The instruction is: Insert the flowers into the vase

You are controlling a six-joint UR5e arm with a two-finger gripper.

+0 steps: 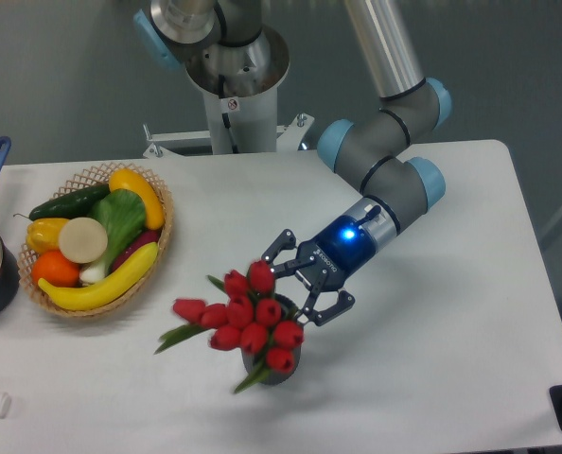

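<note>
One gripper [298, 281] sits at frame centre, fingers spread wide, gripping nothing. The flowers [246, 320] lean left just below it, stems in the vase [272, 367] at lower centre.

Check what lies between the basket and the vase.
In the camera view, bare white table and then the flowers' outermost bud and leaf, which lean left from the vase towards the basket. Nothing else.

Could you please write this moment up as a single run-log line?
phase: release | pincer: open, beside flowers | flowers: stems in vase, leaning left | vase: upright on table
</note>
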